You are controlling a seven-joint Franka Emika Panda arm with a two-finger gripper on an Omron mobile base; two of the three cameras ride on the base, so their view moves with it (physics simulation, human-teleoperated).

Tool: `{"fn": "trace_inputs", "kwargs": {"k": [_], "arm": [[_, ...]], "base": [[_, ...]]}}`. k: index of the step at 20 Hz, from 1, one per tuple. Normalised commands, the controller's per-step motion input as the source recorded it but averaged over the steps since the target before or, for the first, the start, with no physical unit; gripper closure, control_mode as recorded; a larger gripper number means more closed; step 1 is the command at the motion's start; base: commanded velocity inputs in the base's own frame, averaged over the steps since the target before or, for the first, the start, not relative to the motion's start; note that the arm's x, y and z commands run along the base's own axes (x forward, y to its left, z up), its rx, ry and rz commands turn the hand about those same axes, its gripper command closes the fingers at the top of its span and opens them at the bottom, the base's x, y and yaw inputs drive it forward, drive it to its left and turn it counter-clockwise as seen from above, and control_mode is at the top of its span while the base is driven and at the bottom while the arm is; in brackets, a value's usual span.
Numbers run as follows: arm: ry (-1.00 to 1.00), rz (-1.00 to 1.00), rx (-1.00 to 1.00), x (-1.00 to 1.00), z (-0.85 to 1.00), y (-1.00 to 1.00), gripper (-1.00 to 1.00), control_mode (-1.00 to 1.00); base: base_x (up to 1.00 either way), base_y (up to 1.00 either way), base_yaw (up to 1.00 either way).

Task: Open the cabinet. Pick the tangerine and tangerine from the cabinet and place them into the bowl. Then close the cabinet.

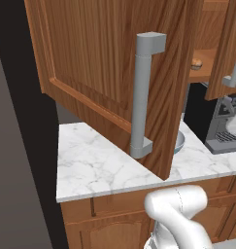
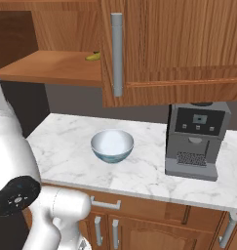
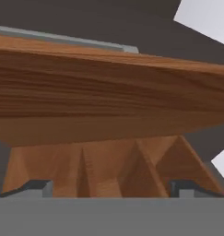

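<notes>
The cabinet point(image 1: 100, 58) has its left door swung wide open toward me, with a long grey bar handle point(image 1: 141, 92) on it. The cabinet's right door point(image 2: 178, 44) is open. The open shelf point(image 2: 56, 66) holds a yellow banana at its edge, half covered by the door. The tangerines are hidden. The bowl point(image 2: 111, 145), white inside, stands empty on the marble counter, below the shelf. In the hand view my gripper point(image 3: 111, 191) is open, its fingertips point(image 3: 37, 188) wide apart, close to the wooden door panel point(image 3: 109, 101), holding nothing.
A grey coffee machine point(image 2: 195, 141) stands on the counter point(image 2: 66, 146) right of the bowl. The open left door juts out over the counter's front and hides most of the bowl point(image 1: 180, 141) in the left base view. Base cabinets point(image 2: 139, 219) run beneath.
</notes>
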Motion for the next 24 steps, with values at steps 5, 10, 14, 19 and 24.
{"fn": "trace_inputs", "kwargs": {"k": [5, 10, 14, 19, 24], "arm": [[0.05, -0.26, -0.23, 0.66, -0.23, 0.16, -1.0, -1.0], [0.06, -0.32, -0.2, 0.66, -0.2, 0.0, -1.0, -1.0], [0.05, -0.35, -0.15, 0.76, -0.11, 0.0, -1.0, -1.0], [0.02, -0.29, -0.1, 0.86, -0.01, 0.0, -1.0, -1.0], [0.0, -0.16, -0.03, 0.62, 0.0, -0.33, -1.0, -1.0]], "base": [[0.0, 0.0, 0.0], [0.0, 0.0, 0.0], [0.0, 0.0, 0.0], [0.0, 0.0, 0.0], [0.0, 0.0, 0.0]]}}
